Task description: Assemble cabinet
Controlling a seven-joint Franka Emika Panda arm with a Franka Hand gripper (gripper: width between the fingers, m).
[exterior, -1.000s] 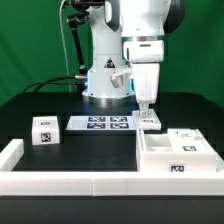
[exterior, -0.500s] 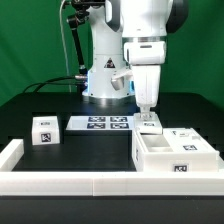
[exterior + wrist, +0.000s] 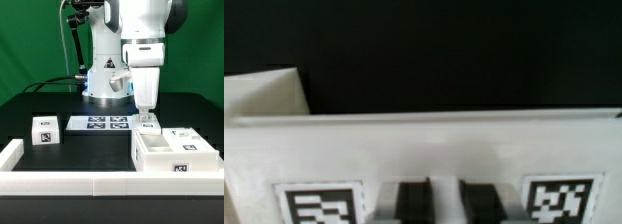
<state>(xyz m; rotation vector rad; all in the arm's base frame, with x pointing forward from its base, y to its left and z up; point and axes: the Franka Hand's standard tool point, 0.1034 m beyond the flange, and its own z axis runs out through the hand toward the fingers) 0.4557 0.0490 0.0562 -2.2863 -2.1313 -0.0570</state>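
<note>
The cabinet body, an open white box with tags, lies at the exterior view's right, against the border wall. My gripper points straight down just behind it, on a white door panel with tags. In the wrist view the two dark fingers stand close together with a thin white strip between them, and the panel fills the lower half of the view with a tag on each side. The gripper looks shut on this panel. A small white tagged block lies apart at the exterior view's left.
The marker board lies flat in front of the robot base. A long low white border wall runs along the front, with a corner piece at the exterior view's left.
My gripper has shifted very slightly toward the exterior view's left. The cabinet body has shifted slightly. The other pieces have not moved.
</note>
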